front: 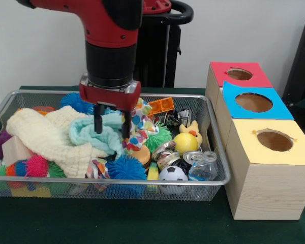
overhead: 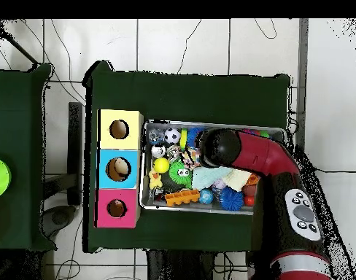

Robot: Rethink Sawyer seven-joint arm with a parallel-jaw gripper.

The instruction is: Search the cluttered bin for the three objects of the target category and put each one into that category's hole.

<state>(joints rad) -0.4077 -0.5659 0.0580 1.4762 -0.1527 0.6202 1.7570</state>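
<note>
The fingers [front: 112, 124] hang open and empty above the basket [front: 213, 127]; they are not over the duck [front: 191, 130].

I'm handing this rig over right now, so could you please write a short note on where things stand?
Gripper: jaws open, holding nothing, hanging over the light-blue cloth in the middle of the wire-mesh basket.
Job's things: the yellow duck lies at the basket's end nearest the boxes, beside a yellow ball. A green spiky figure with googly eyes can also be made out among the clutter.
Boxes: red, blue and yellow holes; nothing visible in them.
Done: apparently nothing.
Left: find and post all three figures.
</note>
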